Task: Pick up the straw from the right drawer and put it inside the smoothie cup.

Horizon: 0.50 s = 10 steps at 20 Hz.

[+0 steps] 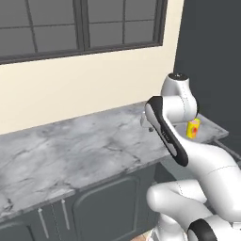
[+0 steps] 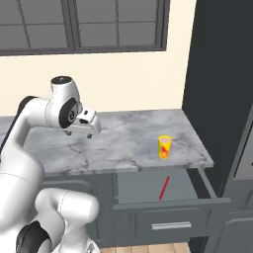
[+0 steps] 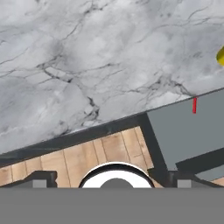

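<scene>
The right drawer [image 2: 140,187] stands pulled out below the marble counter, its slate front [image 2: 170,217] facing me. The straw [image 2: 164,188], thin and red, lies on the drawer's flat grey bottom, right of centre. On the counter just above it stands the yellow smoothie cup [image 2: 164,147], also visible past my arm [image 1: 193,128]. My gripper [image 2: 80,133] hovers open over the counter, well to the left of cup and drawer, holding nothing. In the hand view the drawer [image 3: 188,131] lies at the right with the straw's tip [image 3: 194,105] showing and the cup's edge [image 3: 221,56] at the border.
A tall dark cabinet [image 2: 222,74] rises right beside the drawer and the counter's end. Dark cabinet doors with slim handles [image 1: 61,214] run below the counter [image 1: 70,150]. A window [image 2: 84,24] sits in the back wall. Wooden floor [image 3: 87,153] shows before the counter's edge.
</scene>
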### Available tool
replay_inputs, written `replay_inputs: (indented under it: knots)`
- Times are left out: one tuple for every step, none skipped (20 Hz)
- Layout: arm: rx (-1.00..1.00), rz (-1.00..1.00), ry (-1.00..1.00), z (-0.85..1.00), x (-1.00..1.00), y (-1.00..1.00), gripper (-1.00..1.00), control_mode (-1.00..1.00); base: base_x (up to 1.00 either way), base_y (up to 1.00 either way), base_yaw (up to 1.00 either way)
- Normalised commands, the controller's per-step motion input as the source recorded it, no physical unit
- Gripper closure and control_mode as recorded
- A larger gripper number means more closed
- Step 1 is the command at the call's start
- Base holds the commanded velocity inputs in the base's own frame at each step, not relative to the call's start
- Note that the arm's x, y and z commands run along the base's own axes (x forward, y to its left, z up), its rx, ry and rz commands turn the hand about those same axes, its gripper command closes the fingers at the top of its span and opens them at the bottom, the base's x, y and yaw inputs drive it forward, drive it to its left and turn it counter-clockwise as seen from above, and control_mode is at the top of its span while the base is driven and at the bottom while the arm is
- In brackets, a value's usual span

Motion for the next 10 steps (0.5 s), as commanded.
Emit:
replay_inputs:
  knots:
    - [0.00, 0.00, 0.00, 0.00, 0.00, 0.00, -1.00, 1.00, -0.27, 0.11, -0.32]
    - [0.00, 0.00, 0.00, 0.00, 0.00, 0.00, -1.00, 1.00, -0.30, 0.15, -0.31]
    - [0.00, 0.00, 0.00, 0.00, 0.00, 0.00, -1.00, 1.00, -0.30, 0.19, -0.30]
    - [0.00, 0.00, 0.00, 0.00, 0.00, 0.00, -1.00, 1.00, -0.29, 0.19, -0.30]
    - [0.00, 0.00, 0.00, 0.00, 0.00, 0.00, -1.00, 1.00, -0.29, 0.22, -0.30]
    - [0.00, 0.00, 0.00, 0.00, 0.00, 0.00, -1.00, 1.00, -0.31, 0.26, -0.29]
    - [0.00, 0.00, 0.00, 0.00, 0.00, 0.00, -1.00, 1.00, -0.36, 0.32, -0.29]
    - [0.00, 0.00, 0.00, 0.00, 0.00, 0.00, -1.00, 1.00, -0.39, 0.35, -0.28]
    - [0.00, 0.00, 0.00, 0.00, 0.00, 0.00, -1.00, 1.00, -0.39, 0.40, -0.28]
    - [0.00, 0.00, 0.00, 0.00, 0.00, 0.00, -1.00, 1.00, -0.39, 0.41, -0.29]
